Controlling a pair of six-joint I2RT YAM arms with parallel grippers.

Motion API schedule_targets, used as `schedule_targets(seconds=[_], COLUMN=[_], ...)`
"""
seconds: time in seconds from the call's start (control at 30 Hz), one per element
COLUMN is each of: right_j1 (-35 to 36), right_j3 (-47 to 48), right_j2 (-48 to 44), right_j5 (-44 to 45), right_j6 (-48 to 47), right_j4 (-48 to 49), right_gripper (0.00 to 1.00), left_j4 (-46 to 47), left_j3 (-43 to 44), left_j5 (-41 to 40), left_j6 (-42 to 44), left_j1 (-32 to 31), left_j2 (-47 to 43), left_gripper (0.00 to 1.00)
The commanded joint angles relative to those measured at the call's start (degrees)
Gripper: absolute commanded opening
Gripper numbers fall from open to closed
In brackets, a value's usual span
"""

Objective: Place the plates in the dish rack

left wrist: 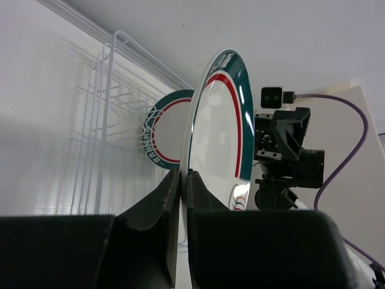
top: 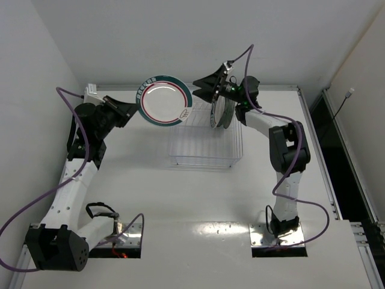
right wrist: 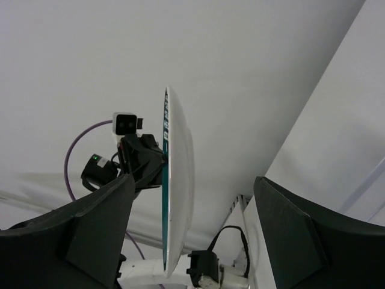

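The plate with the red ring and green rim (top: 163, 100) is held upright in the air above the back left corner of the clear dish rack (top: 204, 144). My left gripper (top: 135, 111) is shut on its left rim; in the left wrist view the fingers (left wrist: 171, 198) pinch the plate (left wrist: 219, 126) edge. My right gripper (top: 200, 90) is open and empty just right of the plate, whose edge (right wrist: 177, 198) stands between its open jaws (right wrist: 192, 226). A white green-rimmed plate (top: 220, 112) stands in the rack's back right. The two small plates are not visible.
The rack's clear wire wall (left wrist: 102, 120) stands below the held plate. A white wall runs behind the table. A small white block (top: 91, 90) sits on my left gripper's wrist. Purple cables (top: 264, 114) hang by both arms.
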Motion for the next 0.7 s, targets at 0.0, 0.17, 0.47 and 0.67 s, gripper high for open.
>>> schedule_targets(seconds=[0.0, 0.17, 0.47, 0.67], right_j1=[1.60, 4.94, 8.64, 6.54], right_j3=[2.03, 7.82, 17.41, 11.01], right_j2=[-2.59, -0.04, 6.28, 2.52], right_j5=[-0.95, -2.01, -5.61, -3.86], right_j6=[-1.11, -2.43, -2.95, -5.93], right_j4=[5.13, 1.53, -1.63, -5.83], right_gripper=[0.77, 0.77, 0.24, 0.00], left_j4=[3.21, 3.21, 3.74, 1.72], left_j3=[3.42, 3.42, 2.90, 2.89], left_j5=[0.09, 0.09, 0.62, 1.85], left_j6=[-0.24, -0.24, -0.77, 1.42], left_j1=[0.56, 0.56, 0.56, 1.08], left_j2=[-1.72, -1.72, -1.19, -0.40], left_gripper=[0.00, 0.00, 0.00, 0.28])
